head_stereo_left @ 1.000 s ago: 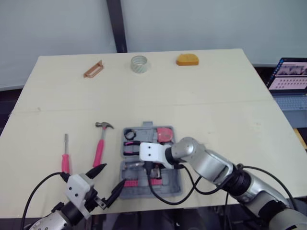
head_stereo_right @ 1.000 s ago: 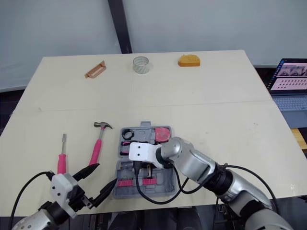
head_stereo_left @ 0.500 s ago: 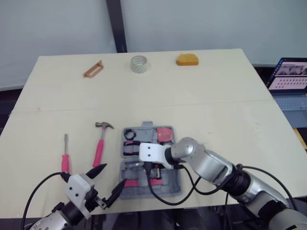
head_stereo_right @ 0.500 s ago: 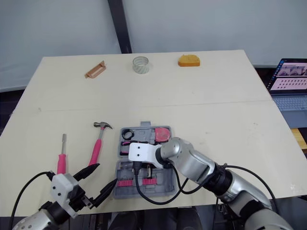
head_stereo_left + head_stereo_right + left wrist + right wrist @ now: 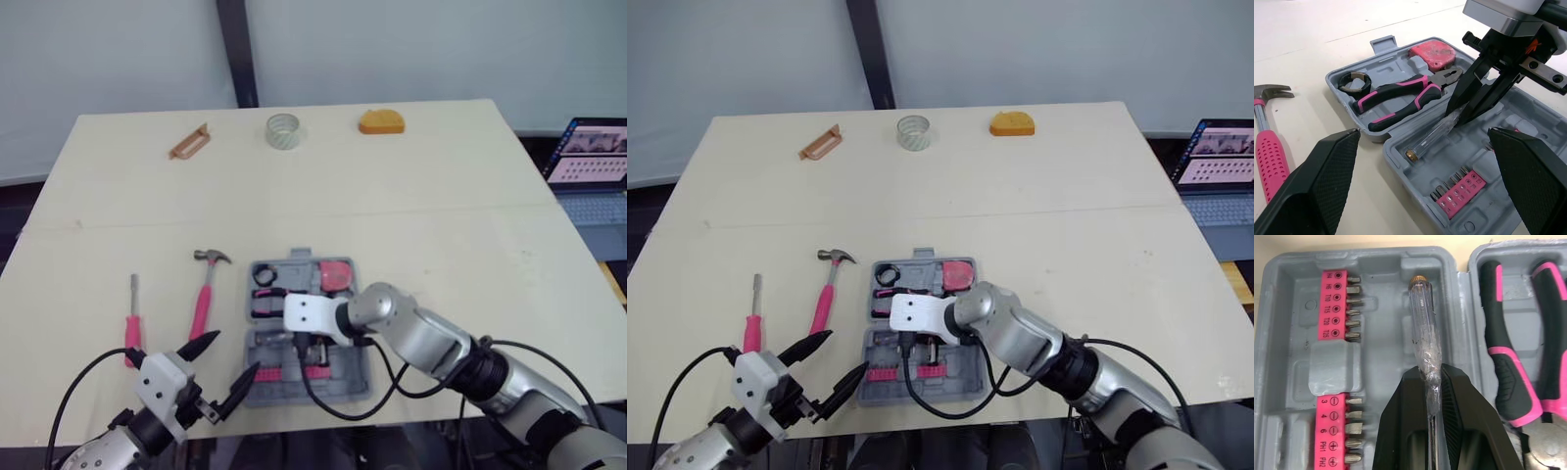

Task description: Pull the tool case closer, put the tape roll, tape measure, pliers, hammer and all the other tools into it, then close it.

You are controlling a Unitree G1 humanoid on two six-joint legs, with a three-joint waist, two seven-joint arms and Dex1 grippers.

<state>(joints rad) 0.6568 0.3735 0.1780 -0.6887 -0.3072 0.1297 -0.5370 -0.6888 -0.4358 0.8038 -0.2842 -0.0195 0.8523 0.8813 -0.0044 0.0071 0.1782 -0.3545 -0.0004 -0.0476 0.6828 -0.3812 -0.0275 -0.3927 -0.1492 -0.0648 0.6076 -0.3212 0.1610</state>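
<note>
At the near edge of the table [image 5: 441, 245], centre: open tool case [image 5: 345, 364], both halves lying flat. Over its near half, right gripper [image 5: 1431, 374] pressed together on a clear-handled screwdriver [image 5: 1422, 318], brass cap pointing away from the fingers, tip end hidden between them. Just beside it, pink bit holders [image 5: 1334, 301] in their slots.

From the head views, just a white wrist block covering the pinch; from the right wrist view, grip plain. Left wrist view adds the far half's contents: pliers [image 5: 1400, 95], a pink block [image 5: 1432, 55], a small black roll [image 5: 1354, 81]. Same view: clear screwdriver tilted, cap low near the case floor, touching or not, cannot tell.

Left gripper [image 5: 231, 356] spread wide, empty, just beside the case's near left corner.

Outside the case: hammer [image 5: 206, 294] just left of it, pink-handled screwdriver [image 5: 132, 323] further left. Tape roll [image 5: 284, 129] and orange sponge-like block [image 5: 381, 120] well apart from the case, at the far edge. Brown flat tool [image 5: 190, 141] far left, kind hard to make out. Laptop [image 5: 588, 157] cut off at the right edge.
</note>
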